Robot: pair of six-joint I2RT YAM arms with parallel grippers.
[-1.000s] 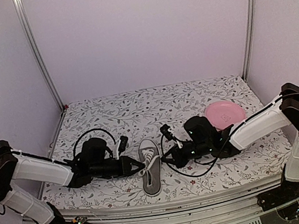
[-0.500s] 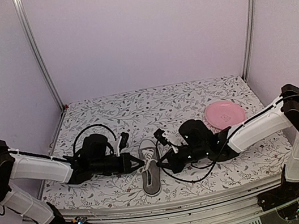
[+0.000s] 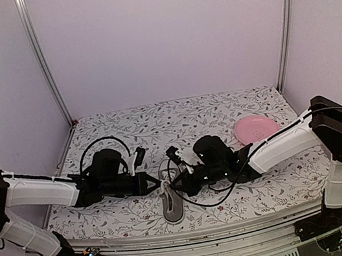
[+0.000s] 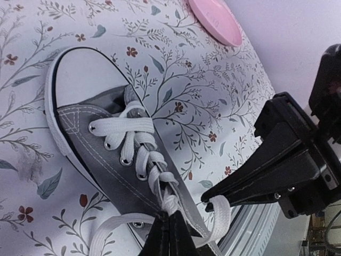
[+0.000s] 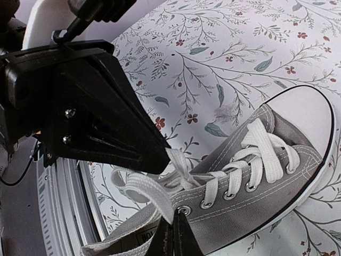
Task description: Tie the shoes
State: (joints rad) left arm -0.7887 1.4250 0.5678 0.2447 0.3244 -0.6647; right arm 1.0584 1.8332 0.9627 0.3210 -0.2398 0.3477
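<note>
Lilac walls [image 3: 162, 37], plain and matt, close in the far side and both flanks of a small booth, with a slim aluminium post [image 3: 44, 70] standing in each far corner. White cloth printed with grey-green sprigs, leaves and small red flowers covers the surface [image 3: 157, 124]; the fabric lies flat and looks soft.

At the far right sits a round, smooth pink plate [image 3: 256, 129] with a shallow rim, well apart from everything else.

Near the middle of the surface's near edge, between the two arms, lies the shoe [image 3: 172, 205], sole down, with its toe pointing to the far side. Its upper is grey woven canvas with pale stitching and metal eyelets. The toe cap and sole are glossy white rubber edged with a thin dark line. Flat white laces [image 4: 133, 140] cross the tongue in a ladder.

The left arm [image 3: 44, 192] and right arm [image 3: 285, 143], white shells over black joints, reach in low from either side and meet above the shoe. The left jaws, black and wedge-shaped, are pressed together on a lace strand by the top eyelets. The right jaws are likewise pinched tight on a lace strand just beside them, their tips almost touching the left ones.
</note>
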